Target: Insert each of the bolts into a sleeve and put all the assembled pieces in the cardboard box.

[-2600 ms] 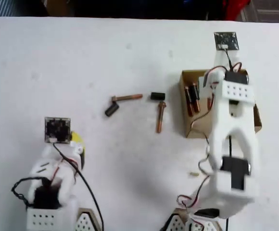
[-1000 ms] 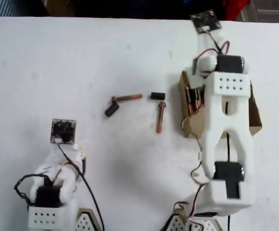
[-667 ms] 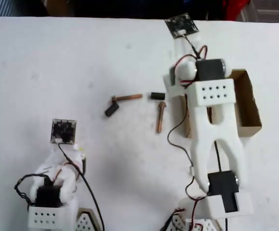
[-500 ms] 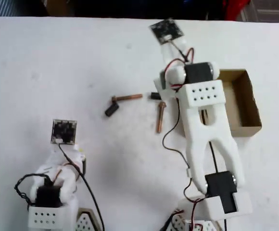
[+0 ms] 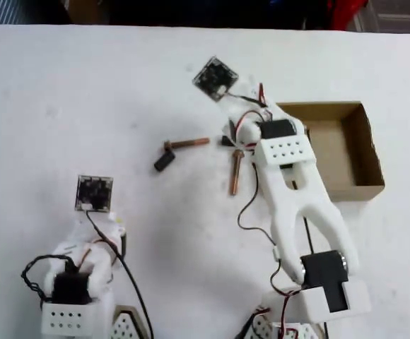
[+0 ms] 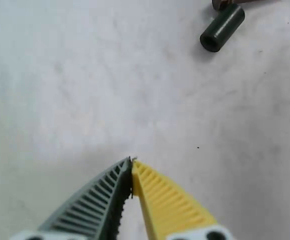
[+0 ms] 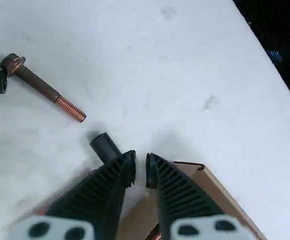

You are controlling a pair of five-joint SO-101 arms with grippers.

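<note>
Two copper bolts lie mid-table: one (image 5: 187,143) flat across, one (image 5: 235,171) pointing toward the arms. A black sleeve (image 5: 164,161) rests by the first bolt's head. My right gripper (image 5: 227,133) hangs low over the second sleeve (image 7: 105,147). That sleeve lies just beside one fingertip, not between them. The jaws of my right gripper (image 7: 140,167) stand a little apart with nothing in them. Just right of this arm is the cardboard box (image 5: 364,152). At the front left my left gripper (image 6: 131,164) is shut and empty, well short of the sleeve (image 6: 222,27).
The right arm (image 5: 293,191) crosses the box's left side and hides what lies there. In the right wrist view a box corner (image 7: 200,175) and a copper tip (image 7: 155,232) show under the fingers. Bare white table spreads to the far left and back.
The right arm has swung left from over the box to the sleeve beside the bolts, uncovering most of the box. The left arm drew back slightly, then stayed still.
</note>
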